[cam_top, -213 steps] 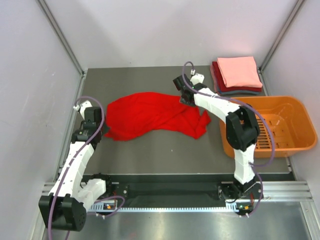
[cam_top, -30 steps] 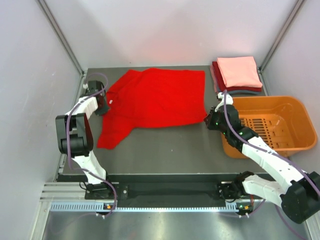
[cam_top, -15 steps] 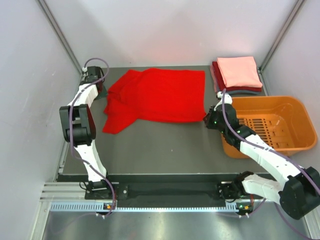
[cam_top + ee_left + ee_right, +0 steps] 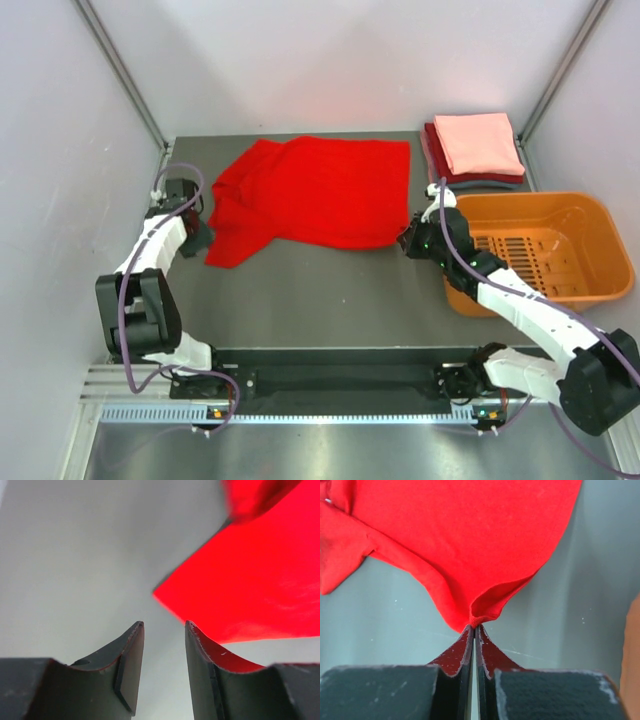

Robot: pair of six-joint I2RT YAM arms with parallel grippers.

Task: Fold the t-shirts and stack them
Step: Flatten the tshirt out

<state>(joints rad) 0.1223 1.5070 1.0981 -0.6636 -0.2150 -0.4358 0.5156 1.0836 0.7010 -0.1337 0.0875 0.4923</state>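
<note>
Got right gripper (image 4: 474,626) clamped tight on a corner of the red t-shirt (image 4: 470,540), clear only on its wrist cam. Got left gripper (image 4: 164,625) partly open, gripping nothing, cloth just ahead. From the top only: spread out upper-middle of frame, folded stack (image 4: 475,145) upper right.

An orange plastic basket (image 4: 540,198) is sitting at about three o'clock on the dark grey worktop (image 4: 330,290). Its bottom, full of long slots, is showing. Pale walls (image 4: 330,60) are standing around the worktop.
</note>
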